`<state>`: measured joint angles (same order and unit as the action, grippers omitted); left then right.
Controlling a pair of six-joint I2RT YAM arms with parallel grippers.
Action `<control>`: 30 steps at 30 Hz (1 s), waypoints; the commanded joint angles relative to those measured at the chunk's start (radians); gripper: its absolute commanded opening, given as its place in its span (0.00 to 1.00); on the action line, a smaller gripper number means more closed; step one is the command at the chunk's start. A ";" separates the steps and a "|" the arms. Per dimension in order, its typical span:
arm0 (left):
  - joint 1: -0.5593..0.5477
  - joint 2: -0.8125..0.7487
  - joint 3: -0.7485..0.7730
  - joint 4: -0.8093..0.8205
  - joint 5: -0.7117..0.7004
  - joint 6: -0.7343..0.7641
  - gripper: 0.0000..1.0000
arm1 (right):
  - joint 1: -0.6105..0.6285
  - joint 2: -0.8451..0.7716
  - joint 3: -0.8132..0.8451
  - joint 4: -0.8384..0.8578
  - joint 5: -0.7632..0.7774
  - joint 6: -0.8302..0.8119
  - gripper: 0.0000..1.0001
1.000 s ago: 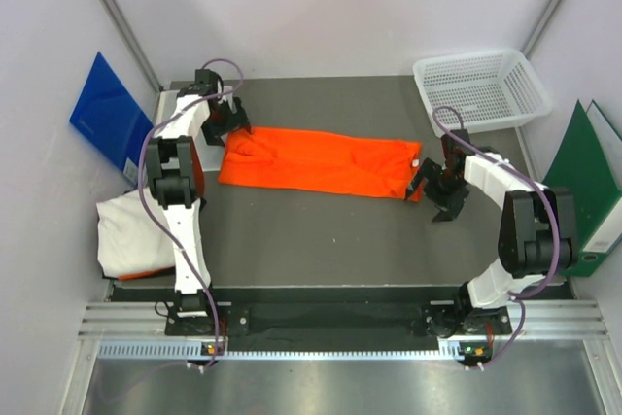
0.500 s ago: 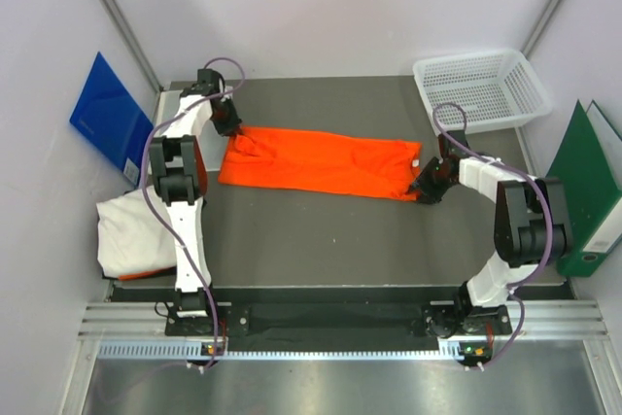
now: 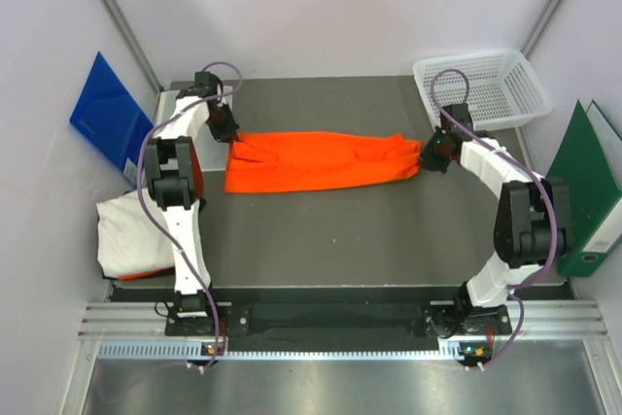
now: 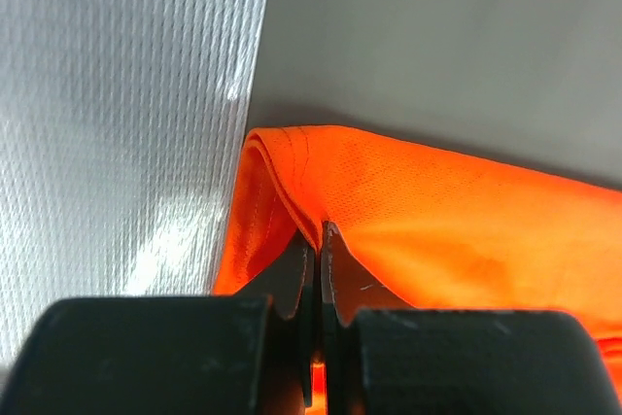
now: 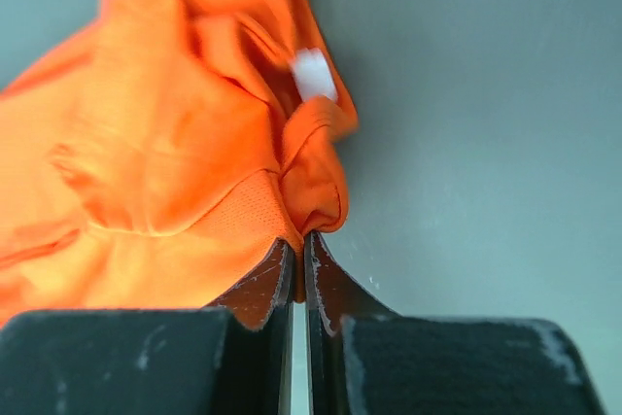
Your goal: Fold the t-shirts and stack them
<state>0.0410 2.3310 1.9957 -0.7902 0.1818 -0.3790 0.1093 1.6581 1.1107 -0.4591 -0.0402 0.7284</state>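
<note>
An orange t-shirt (image 3: 321,160) lies stretched in a long band across the far half of the table. My left gripper (image 3: 231,138) is shut on its left end, with a fold of orange cloth (image 4: 408,221) pinched between the fingers (image 4: 335,259). At the other end my right gripper (image 3: 428,155) is shut on a bunched edge (image 5: 311,182) near a small white label (image 5: 313,73). A white t-shirt (image 3: 131,230) lies folded at the table's left edge, beside the left arm.
A white mesh basket (image 3: 481,87) stands at the back right corner. A blue folder (image 3: 109,114) leans on the left wall and a green binder (image 3: 588,187) stands at the right. A pale textured sheet (image 4: 117,114) lies left of the orange cloth.
Both grippers went from open to shut on the ends of the orange t-shirt. The right end has been drawn toward the back of the table, and the cloth now lies narrower and more bunched.
</note>
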 commanded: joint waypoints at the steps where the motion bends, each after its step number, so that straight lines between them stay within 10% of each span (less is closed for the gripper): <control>1: 0.010 -0.090 -0.035 -0.102 -0.033 0.006 0.00 | 0.009 0.052 0.150 0.003 0.079 -0.138 0.00; 21: -0.018 -0.643 -0.811 -0.106 0.050 -0.063 0.00 | 0.033 0.609 0.886 -0.094 -0.015 -0.374 0.02; 30: -0.237 -0.820 -1.037 -0.153 0.065 -0.202 0.03 | 0.040 0.724 1.078 -0.041 -0.088 -0.343 0.13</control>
<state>-0.1093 1.5784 1.0302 -0.8932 0.2245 -0.4934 0.1417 2.3585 2.0853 -0.5499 -0.0814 0.3782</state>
